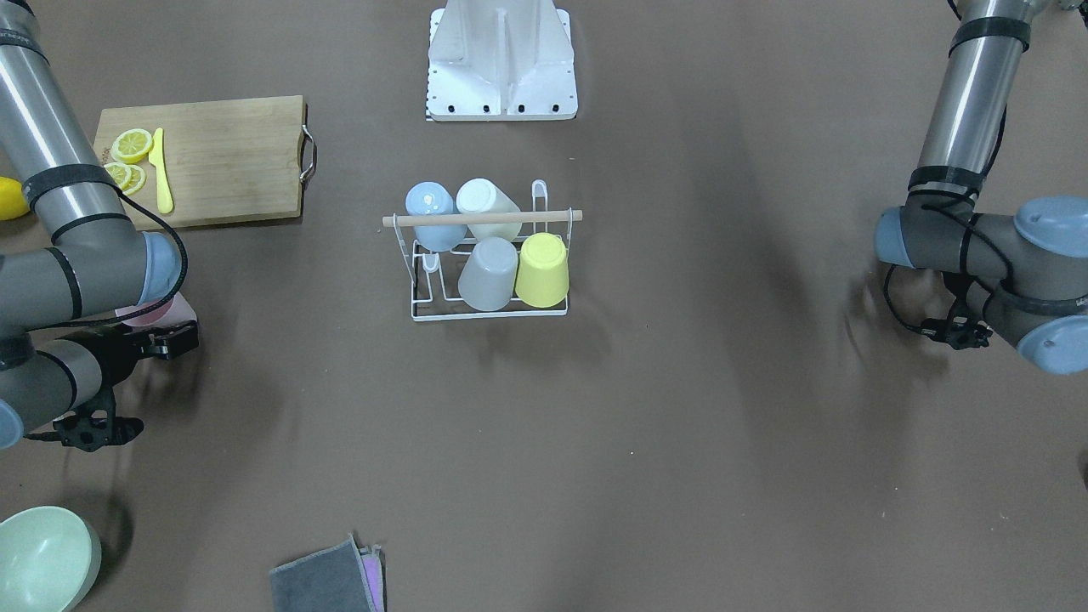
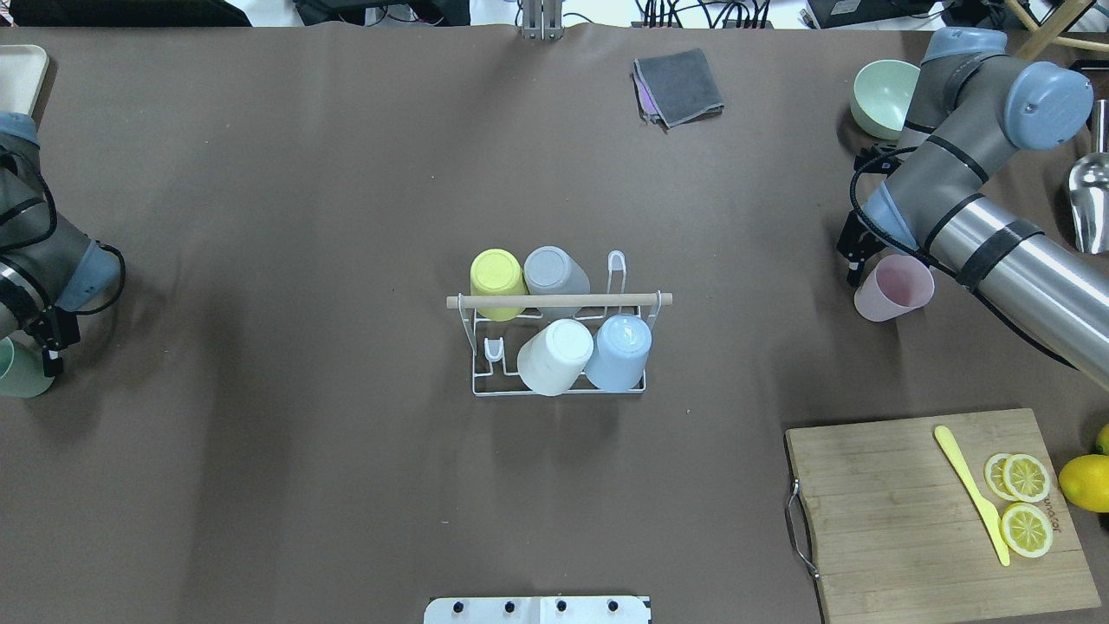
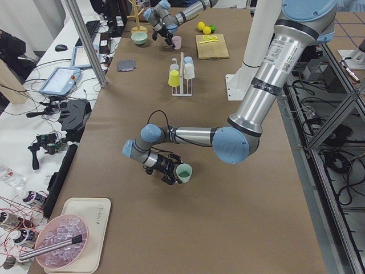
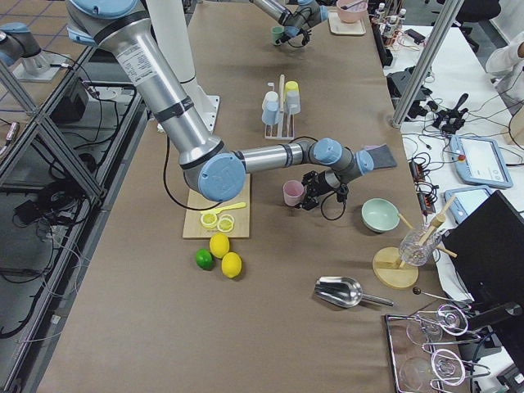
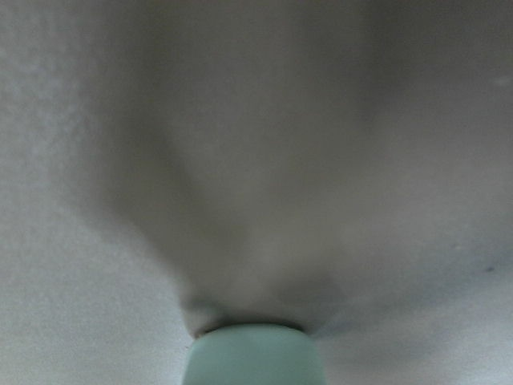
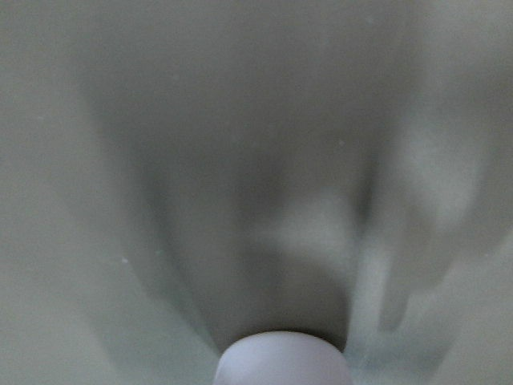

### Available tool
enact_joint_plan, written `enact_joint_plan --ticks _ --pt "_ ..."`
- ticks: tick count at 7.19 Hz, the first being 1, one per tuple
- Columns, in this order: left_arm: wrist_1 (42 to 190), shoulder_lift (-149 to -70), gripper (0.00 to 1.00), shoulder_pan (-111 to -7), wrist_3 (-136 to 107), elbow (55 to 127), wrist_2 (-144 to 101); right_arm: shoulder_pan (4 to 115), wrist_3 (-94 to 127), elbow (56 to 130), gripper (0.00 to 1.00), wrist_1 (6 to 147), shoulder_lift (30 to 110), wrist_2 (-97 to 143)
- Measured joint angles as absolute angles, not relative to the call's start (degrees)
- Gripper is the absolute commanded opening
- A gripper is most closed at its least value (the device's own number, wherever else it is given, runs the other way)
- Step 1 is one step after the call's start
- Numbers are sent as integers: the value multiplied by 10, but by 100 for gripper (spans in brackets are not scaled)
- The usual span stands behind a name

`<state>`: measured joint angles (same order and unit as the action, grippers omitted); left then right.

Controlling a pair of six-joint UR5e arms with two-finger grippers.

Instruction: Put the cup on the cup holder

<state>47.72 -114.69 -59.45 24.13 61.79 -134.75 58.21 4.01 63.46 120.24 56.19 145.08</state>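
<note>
We are seeing the smooth, tapered pink cup (image 2: 897, 290) with the right gripper closing at its rim, well apart from the white wire, wooden-handled cup holder (image 2: 559, 301), which is carrying four upturned plastic cups (image 2: 554, 355). The left gripper (image 2: 48, 357) is open beside a mint cup (image 2: 19, 374).

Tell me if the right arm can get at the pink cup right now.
Most likely yes: the right gripper sits at the rim of the pink cup, and nothing stands between them.
</note>
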Motion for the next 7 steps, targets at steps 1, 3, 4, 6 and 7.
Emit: enact_joint_plan --ticks 1,3,4,6,7 --pt "477 -1146 98 -594 241 618 -1347 580 39 634 94 1205 562 1452" --pt "476 -1145 98 -594 241 618 -1347 575 37 627 91 1208 562 1452" --pt "476 -1145 98 -592 242 618 -1347 573 37 622 87 1208 562 1453" --pt "476 -1141 98 -590 242 619 -1347 570 37 618 72 1216 561 1455" --pt "472 -1140 98 -590 242 620 -1347 570 37 617 58 1219 559 1460"
